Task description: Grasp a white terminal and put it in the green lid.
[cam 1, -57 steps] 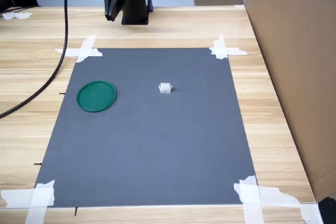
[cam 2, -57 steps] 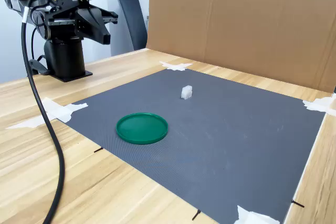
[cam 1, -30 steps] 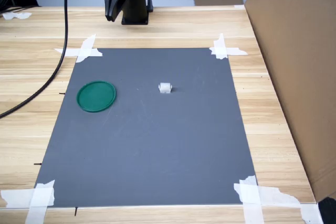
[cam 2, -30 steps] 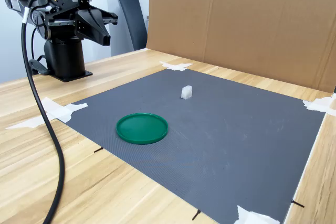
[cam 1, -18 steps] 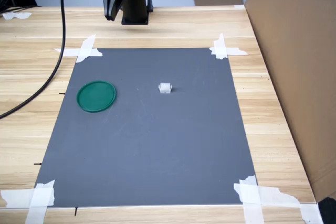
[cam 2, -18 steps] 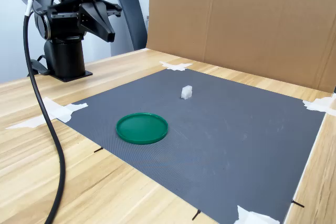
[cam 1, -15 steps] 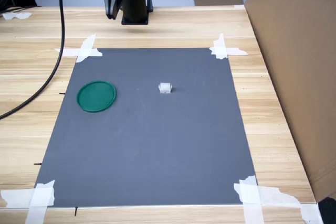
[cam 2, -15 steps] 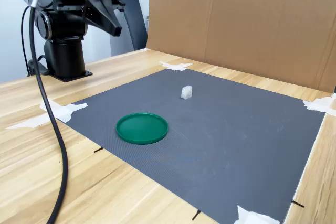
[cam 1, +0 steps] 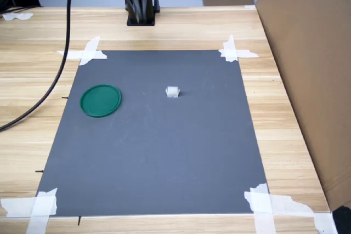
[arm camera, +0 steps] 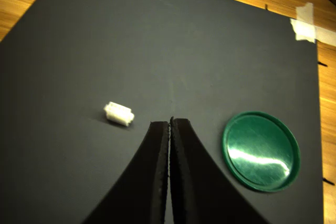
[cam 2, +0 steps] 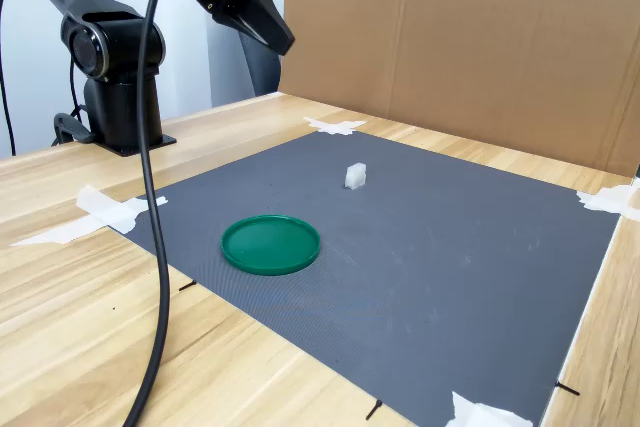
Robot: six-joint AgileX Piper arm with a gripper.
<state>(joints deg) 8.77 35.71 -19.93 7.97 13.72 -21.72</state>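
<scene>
White terminal [arm camera: 119, 114] lies on the mat, apart from the closed, empty fingers [arm camera: 160, 129].

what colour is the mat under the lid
Dark grey mat, plain, no pattern; the green lid lies on it. Clearest in the first exterior view.

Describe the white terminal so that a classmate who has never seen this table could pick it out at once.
Find the dark grey mat taped to the wooden table. In the first exterior view, the white terminal lies on the mat, to the right of the green lid and apart from it. It is a tiny off-white block, unlike the flat tape strips at the mat's corners.
</scene>
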